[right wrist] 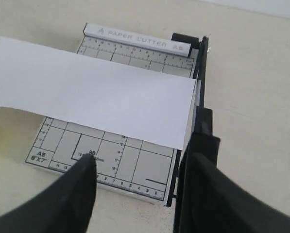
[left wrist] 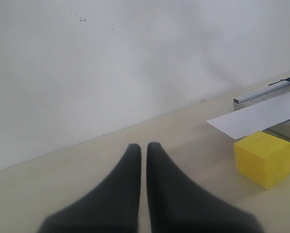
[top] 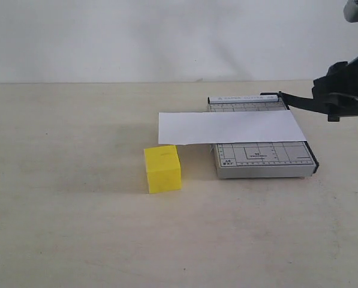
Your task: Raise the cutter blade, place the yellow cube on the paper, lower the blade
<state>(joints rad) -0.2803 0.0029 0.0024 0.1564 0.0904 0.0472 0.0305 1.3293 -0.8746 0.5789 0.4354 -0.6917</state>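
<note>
The yellow cube [top: 162, 169] sits on the table just left of the grey cutter base [top: 262, 159], beside the overhanging end of the paper [top: 232, 127]. The white strip lies across the base. The cutter blade [top: 298, 101] rises from its hinge at the back out to the right, lifted off the base. My right gripper [top: 340, 102] is at the blade's handle end. In the right wrist view its fingers [right wrist: 81, 184] stand wide apart, open, and the blade handle [right wrist: 205, 124] lies against the other finger. My left gripper [left wrist: 144, 145] is shut and empty, with the cube [left wrist: 262, 158] off to one side.
A white wall runs behind the table. The cutter's white ruler bar [right wrist: 135, 39] lines the back edge of the base [right wrist: 135, 165]. The left arm is out of the exterior view.
</note>
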